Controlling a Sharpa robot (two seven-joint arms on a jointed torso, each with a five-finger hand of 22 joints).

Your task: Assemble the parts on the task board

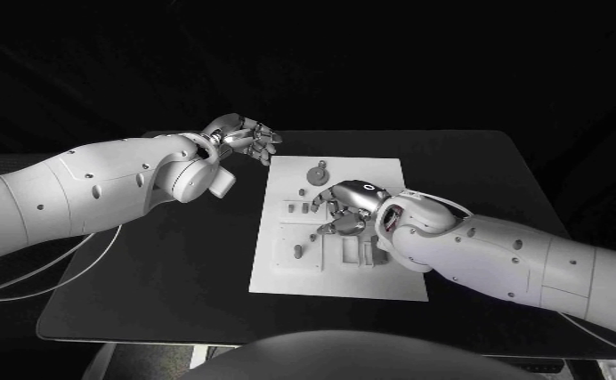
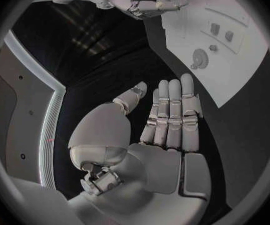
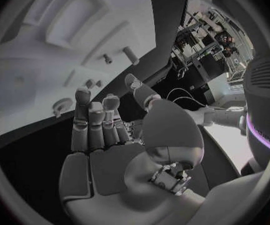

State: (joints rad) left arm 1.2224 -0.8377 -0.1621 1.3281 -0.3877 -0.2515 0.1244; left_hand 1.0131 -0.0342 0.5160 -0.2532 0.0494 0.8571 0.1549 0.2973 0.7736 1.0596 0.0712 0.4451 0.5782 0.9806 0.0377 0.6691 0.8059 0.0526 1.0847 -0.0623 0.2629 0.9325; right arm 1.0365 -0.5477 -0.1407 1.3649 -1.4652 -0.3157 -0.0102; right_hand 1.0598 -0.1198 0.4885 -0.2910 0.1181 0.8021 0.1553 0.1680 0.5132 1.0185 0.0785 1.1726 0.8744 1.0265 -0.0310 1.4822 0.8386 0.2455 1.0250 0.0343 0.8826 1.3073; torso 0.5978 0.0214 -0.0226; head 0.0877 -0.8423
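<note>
Hovering over the middle of the white rectangular task board (image 1: 336, 260), the right silver many-fingered hand (image 1: 349, 206) had its fingers (image 1: 336, 216) curled down toward the small grey parts (image 1: 312, 206) standing there; whether they touched or pinched one could not be told from the head view. The right wrist view showed that hand (image 3: 119, 150) from behind with its fingers (image 3: 94, 122) bent, side by side, thumb apart, nothing seen between them, and the board (image 3: 53, 75) beyond the fingertips with small pegs (image 3: 130, 55) on it.

Left silver hand (image 1: 244, 140) sat off the board, above the black surface (image 1: 167, 282) near the board's far left corner, fingers slightly spread and holding nothing. Left wrist view showed it (image 2: 154, 140) with fingers (image 2: 172, 110) pressed flat together, thumb out, empty, the board (image 2: 225, 50) well apart past the fingertips.

A round grey disc part with a peg (image 1: 317, 172) stood near the board's far edge, between both hands; it showed in the left wrist view (image 2: 200, 58) beside two small square parts (image 2: 221, 32). That view also caught the right hand (image 2: 149, 1) over the board, which the right wrist view could not show from outside.
</note>
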